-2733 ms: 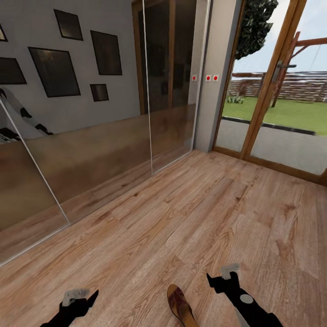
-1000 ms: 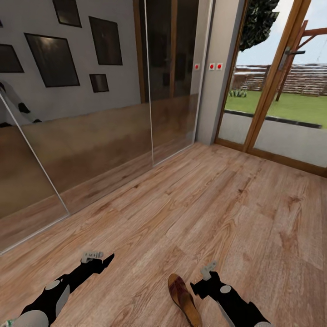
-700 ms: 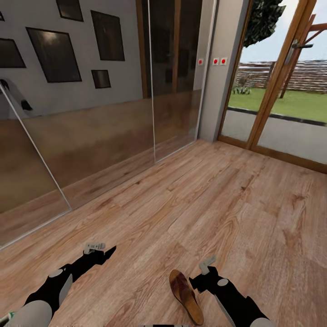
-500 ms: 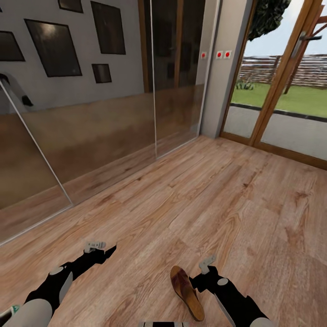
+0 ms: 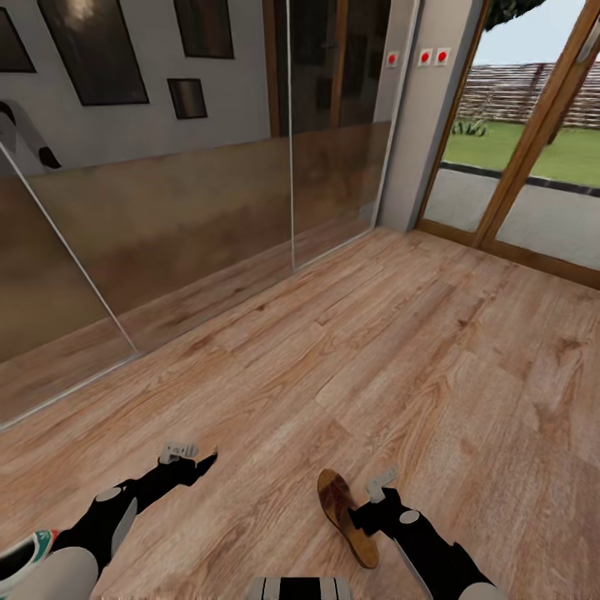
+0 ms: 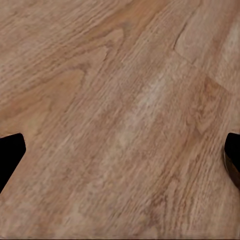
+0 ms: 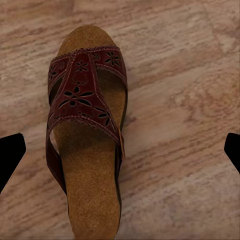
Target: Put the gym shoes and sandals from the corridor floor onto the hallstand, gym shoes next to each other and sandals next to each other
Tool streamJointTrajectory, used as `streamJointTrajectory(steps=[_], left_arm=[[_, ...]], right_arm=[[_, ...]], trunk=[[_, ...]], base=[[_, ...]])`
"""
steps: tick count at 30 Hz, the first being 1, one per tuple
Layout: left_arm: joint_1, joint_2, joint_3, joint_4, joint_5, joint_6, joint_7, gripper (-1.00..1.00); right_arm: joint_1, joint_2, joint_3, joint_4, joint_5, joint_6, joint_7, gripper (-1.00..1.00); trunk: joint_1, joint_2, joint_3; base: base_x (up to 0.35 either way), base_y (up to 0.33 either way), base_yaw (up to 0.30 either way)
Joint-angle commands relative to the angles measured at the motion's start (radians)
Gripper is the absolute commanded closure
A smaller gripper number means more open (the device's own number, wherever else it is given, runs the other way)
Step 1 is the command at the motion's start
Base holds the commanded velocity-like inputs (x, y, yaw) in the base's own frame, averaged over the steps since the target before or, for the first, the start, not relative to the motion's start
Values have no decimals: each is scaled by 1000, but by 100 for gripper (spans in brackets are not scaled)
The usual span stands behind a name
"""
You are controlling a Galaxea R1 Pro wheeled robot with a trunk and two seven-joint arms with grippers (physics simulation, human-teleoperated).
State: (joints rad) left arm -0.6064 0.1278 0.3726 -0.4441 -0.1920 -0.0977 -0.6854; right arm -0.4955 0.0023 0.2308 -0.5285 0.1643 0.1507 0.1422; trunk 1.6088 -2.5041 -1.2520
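Pretty early days I'd say: one sandal (image 5: 346,517) lies on the floor (image 5: 400,358) near the robot, right gripper (image 7: 120,150) spread wide just above it, left gripper (image 6: 120,155) likewise apart over bare planks, nothing grabbed yet.

A gym shoe (image 5: 23,552) at the near left is cut off by the head view's edge, only its green-striped heel end showing. In the right wrist view the sandal (image 7: 87,135) runs out of frame at the heel. Both grippers' fingertips barely enter the wrist views.
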Motion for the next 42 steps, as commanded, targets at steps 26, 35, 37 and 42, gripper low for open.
streamJointTrajectory(steps=[26, 35, 37, 42], left_arm=[[-1, 0, -3, 1, -11, -8, -5, -100], [-1, 0, -3, 1, -11, -8, -5, -100], [-1, 1, -3, 1, -11, -8, -5, -100], [-1, 1, -3, 1, -11, -7, -5, -100]], right_arm=[[0, -1, -1, -4, 11, 4, -77, -100], [0, -1, 2, -2, 11, 4, -84, -100], [0, -1, 2, -2, 11, 4, -84, -100], [0, -1, 2, -2, 11, 3, -84, -100]], trunk=[[11, -6, -143], [12, -7, -158], [12, -7, -158], [13, -7, -167]], base=[[0, 0, 80], [0, 0, 37], [0, 0, 4], [0, 0, 59]])
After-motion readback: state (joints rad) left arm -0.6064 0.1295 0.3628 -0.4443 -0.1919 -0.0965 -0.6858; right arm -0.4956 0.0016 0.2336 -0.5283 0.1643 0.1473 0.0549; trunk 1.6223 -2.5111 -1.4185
